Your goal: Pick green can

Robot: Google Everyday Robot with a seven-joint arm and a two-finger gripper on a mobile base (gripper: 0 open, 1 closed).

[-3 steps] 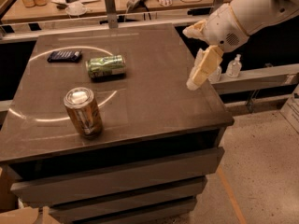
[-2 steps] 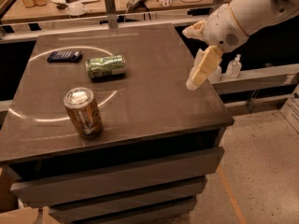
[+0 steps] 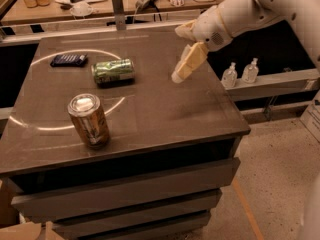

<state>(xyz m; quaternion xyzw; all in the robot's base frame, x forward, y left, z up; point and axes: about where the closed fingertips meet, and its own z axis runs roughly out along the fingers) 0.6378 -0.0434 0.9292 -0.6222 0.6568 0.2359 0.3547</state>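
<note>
The green can (image 3: 113,71) lies on its side on the dark table (image 3: 170,119), toward the back and left of the middle. The gripper (image 3: 179,54) hangs over the table to the right of the green can, apart from it, with bare tabletop between them; its two pale fingers are spread and hold nothing. Right of and in front of the green can the top is open up to the edges. Two cans stand on the table: this one and a brown-gold can (image 3: 89,120), upright, in front of the green can. One dark flat packet (image 3: 69,59) lies just left of it.
</note>
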